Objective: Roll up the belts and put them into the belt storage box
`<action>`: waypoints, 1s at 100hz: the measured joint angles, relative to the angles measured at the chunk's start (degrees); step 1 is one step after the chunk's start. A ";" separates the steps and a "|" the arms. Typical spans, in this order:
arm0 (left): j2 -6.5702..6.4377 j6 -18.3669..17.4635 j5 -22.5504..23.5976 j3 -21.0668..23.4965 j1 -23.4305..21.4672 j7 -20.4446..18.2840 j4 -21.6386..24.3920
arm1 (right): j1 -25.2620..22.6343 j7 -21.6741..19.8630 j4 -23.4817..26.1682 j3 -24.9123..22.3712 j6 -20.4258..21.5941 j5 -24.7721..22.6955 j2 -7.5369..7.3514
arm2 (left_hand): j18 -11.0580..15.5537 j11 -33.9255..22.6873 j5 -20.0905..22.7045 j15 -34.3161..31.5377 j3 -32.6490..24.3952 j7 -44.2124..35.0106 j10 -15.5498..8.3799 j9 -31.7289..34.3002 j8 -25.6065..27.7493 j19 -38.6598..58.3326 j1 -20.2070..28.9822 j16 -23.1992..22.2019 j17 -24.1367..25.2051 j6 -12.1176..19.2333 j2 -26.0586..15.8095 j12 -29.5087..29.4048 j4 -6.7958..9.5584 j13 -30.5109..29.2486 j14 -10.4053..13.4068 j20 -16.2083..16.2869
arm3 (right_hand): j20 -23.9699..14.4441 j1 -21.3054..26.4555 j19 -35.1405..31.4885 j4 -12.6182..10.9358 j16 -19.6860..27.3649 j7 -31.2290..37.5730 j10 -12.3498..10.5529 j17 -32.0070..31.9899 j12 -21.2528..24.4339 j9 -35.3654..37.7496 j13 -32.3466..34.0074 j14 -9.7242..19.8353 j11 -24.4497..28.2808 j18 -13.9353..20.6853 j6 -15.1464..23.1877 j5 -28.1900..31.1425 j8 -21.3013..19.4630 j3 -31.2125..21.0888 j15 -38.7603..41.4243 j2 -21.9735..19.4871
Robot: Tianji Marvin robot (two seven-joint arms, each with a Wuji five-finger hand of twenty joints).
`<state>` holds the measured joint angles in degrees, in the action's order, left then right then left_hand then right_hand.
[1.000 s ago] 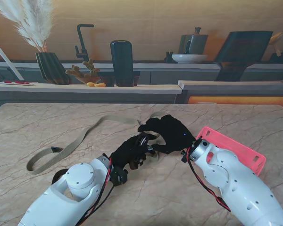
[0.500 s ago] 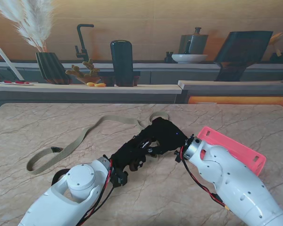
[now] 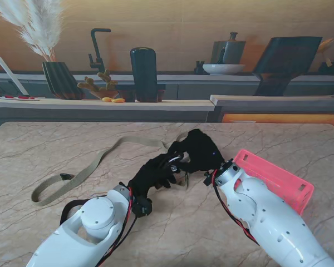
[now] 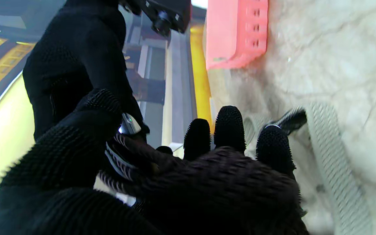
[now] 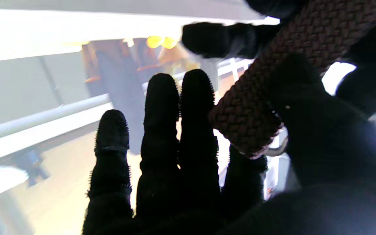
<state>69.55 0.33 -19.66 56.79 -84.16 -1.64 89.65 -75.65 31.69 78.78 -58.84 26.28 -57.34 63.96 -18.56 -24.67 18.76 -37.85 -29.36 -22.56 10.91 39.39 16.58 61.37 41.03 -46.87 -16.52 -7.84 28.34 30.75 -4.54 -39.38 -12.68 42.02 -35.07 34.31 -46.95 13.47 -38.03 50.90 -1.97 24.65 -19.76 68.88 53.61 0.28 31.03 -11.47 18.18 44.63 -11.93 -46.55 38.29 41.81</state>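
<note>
Stand view: the left hand (image 3: 153, 173) and right hand (image 3: 197, 151) meet at mid-table over one end of the belt (image 3: 89, 164), hiding that end. The rest of the belt trails left across the table (image 3: 55, 139) to a loop. The pink box (image 3: 275, 178) sits to the right, partly covered by the right forearm. Right wrist view: the right hand pinches a woven belt end (image 5: 256, 107) between thumb and fingers. Left wrist view: the left fingers (image 4: 228, 125) curl near the strap (image 4: 331, 163); whether they grip it cannot be made out.
</note>
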 measured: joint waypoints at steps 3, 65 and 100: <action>0.14 -0.31 1.57 0.16 -0.19 0.91 0.33 | -0.75 0.03 0.74 -0.94 -1.00 0.25 0.23 | -0.03 0.45 0.47 1.94 0.48 0.05 -0.01 0.00 0.24 -1.36 0.46 1.50 1.04 0.04 -0.16 -0.40 0.00 0.84 -0.07 -0.76 | 0.01 0.00 0.00 0.00 0.00 0.04 0.00 -0.37 -0.08 0.00 0.00 0.00 0.32 -0.45 -0.02 0.00 0.00 0.00 0.00 0.00; 0.40 -4.83 14.54 2.75 -1.81 8.43 4.50 | -8.44 4.69 12.40 -12.39 -8.24 5.98 2.90 | -0.10 4.90 3.79 14.83 0.30 0.11 -0.06 -6.94 3.56 -10.19 2.86 12.18 4.27 2.13 -1.74 -4.01 0.00 9.85 -0.21 -11.12 | 1.35 0.03 -0.81 -0.06 0.00 0.85 0.00 -1.97 -0.10 0.00 -0.62 0.00 2.23 -1.25 -0.28 0.00 0.00 -0.01 0.08 0.00; 1.27 -5.11 16.71 1.39 -1.23 16.12 4.66 | -11.80 4.97 17.40 -17.79 -7.82 5.41 2.62 | -0.34 -1.77 6.65 5.24 -5.19 -15.41 -0.90 -0.23 17.76 -6.47 12.58 7.92 -2.01 4.40 -3.64 9.79 0.00 2.22 0.03 -13.83 | 1.87 0.60 -1.12 -0.15 0.00 1.39 0.00 -2.03 -0.10 0.00 -0.62 0.00 2.87 -1.30 -1.10 -0.02 0.00 -0.01 0.65 0.00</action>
<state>70.82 -4.79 -2.95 58.18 -85.39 14.49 94.31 -87.45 36.67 96.18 -76.62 18.46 -51.93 66.59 -18.90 -26.43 25.41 -32.61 -34.54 -37.97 10.01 39.17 34.34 54.90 53.61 -38.95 -18.53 -3.44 24.70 40.53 -4.54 -37.16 -12.65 28.19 -33.19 34.91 -48.07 13.32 -38.03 52.28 -1.97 22.62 -19.86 68.88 52.99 0.27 33.90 -12.77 17.08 44.62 -11.93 -46.56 38.94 41.81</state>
